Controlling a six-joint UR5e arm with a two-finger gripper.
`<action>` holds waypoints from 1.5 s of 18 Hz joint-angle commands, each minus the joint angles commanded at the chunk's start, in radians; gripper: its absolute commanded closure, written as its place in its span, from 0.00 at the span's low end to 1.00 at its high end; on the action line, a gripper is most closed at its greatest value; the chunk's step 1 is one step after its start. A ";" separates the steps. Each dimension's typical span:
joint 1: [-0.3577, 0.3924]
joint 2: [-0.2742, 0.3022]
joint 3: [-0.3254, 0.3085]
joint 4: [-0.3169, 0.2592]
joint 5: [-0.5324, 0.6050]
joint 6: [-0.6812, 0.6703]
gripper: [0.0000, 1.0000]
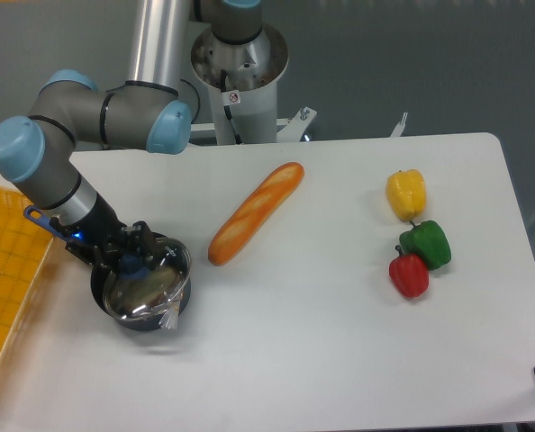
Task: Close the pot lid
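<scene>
The pot point(114, 308) is a small black saucepan at the table's left front. Its blue handle point(39, 219) sticks out to the upper left, behind my wrist. The pot lid point(150, 286), clear glass with a metal rim, lies over the pot's mouth, slightly tilted. My gripper point(129, 255) is directly above the pot, with its fingers closed around the lid's knob at the lid's centre. The knob is mostly hidden between the fingers. I cannot tell whether the rim sits fully on the pot.
A baguette point(254, 213) lies diagonally to the right of the pot. A yellow pepper point(406, 193), a green pepper point(427, 243) and a red pepper point(410, 274) are at the right. An orange mesh tray point(6, 288) is at the left edge.
</scene>
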 joint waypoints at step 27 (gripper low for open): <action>-0.002 0.000 0.006 -0.003 0.018 0.003 0.47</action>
